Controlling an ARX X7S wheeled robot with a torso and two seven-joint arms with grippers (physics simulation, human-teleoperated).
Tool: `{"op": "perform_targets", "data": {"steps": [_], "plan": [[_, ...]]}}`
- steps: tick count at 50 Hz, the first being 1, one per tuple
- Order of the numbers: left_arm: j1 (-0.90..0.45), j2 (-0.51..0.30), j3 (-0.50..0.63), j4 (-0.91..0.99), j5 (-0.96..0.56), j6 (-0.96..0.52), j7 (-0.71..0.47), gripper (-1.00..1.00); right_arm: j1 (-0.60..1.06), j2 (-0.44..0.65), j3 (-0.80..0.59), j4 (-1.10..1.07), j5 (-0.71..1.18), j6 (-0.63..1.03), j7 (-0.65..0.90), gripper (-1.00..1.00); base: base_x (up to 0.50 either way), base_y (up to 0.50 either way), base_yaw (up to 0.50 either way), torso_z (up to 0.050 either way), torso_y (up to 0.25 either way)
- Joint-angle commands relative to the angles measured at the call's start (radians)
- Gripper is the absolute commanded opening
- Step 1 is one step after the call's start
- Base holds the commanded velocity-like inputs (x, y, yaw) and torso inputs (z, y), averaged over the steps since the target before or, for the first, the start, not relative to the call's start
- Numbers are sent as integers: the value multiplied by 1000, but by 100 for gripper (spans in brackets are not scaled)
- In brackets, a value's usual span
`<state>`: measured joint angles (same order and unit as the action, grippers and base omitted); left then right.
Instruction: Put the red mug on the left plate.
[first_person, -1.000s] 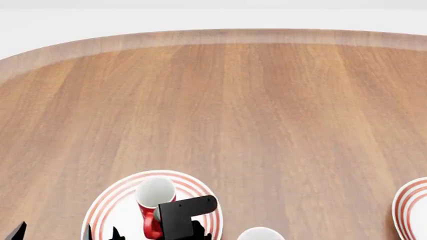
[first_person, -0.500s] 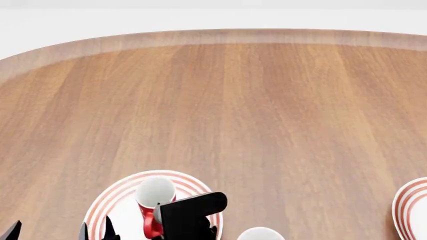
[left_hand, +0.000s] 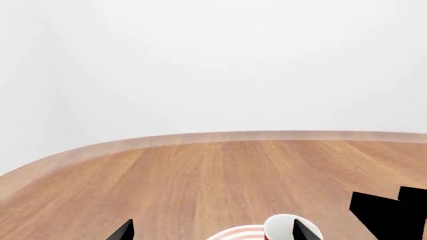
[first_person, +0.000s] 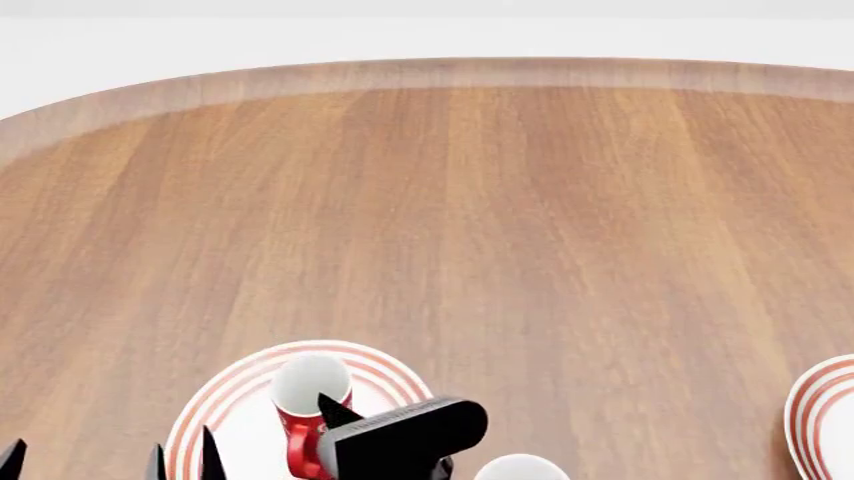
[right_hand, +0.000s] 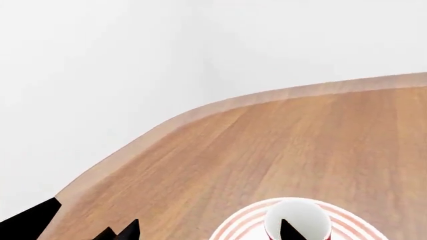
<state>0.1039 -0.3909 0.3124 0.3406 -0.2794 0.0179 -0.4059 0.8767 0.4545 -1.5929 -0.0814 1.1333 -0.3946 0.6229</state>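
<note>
The red mug (first_person: 310, 400) stands upright on the left plate (first_person: 240, 400), a white plate with red rings at the table's near edge. My right gripper (first_person: 274, 432) is open over the plate; one fingertip (first_person: 334, 412) shows at the mug's right side, the other at the plate's left. In the right wrist view (right_hand: 208, 232) the mug (right_hand: 300, 216) sits behind one fingertip, not gripped. My left gripper (first_person: 86, 462) is open and empty left of the plate. In the left wrist view (left_hand: 213, 232) the mug (left_hand: 283, 226) and plate rim (left_hand: 240, 234) lie ahead.
A white mug's rim (first_person: 521, 468) shows at the bottom edge, right of the right gripper. The second ringed plate (first_person: 821, 420) lies at the far right edge. The wooden table (first_person: 534, 220) stretches ahead to its rounded far edge.
My right gripper's black body has shifted right and down, away from the mug. The left gripper's fingertips have moved slightly left, away from the plate. The mug has stayed on the plate.
</note>
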Motion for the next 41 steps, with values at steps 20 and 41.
{"op": "perform_targets", "data": {"steps": [20, 41], "plan": [[59, -36, -4, 129, 31, -5, -42, 100, -8, 89, -9, -223, -140, -10, 115, 100, 0, 0, 0, 0, 0], [96, -55, 0, 197, 65, -5, -69, 100, -37, 163, 1, -315, -209, -48, 147, 100, 0, 0, 0, 0, 0]]}}
